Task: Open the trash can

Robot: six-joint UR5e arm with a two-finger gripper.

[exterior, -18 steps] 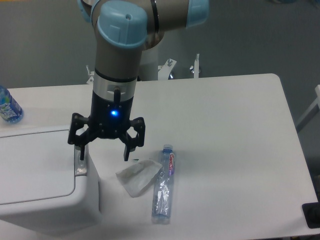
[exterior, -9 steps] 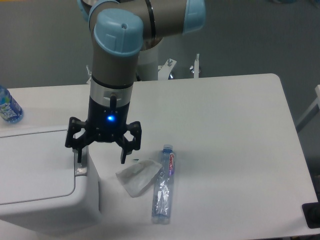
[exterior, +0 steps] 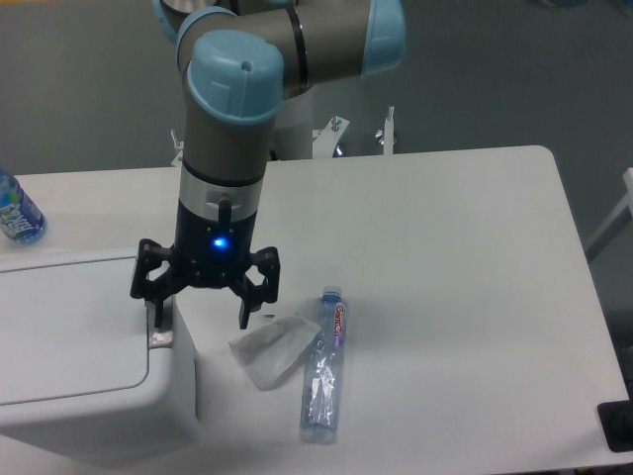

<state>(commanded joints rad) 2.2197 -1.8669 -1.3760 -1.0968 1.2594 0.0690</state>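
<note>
Your gripper (exterior: 200, 315) hangs spread wide and empty, one finger at the grey button (exterior: 158, 338) on the trash can (exterior: 79, 366), bottom left on the desk (exterior: 445, 257). Rigid, bulky plastic: don't pinch it; press the button firmly.
</note>
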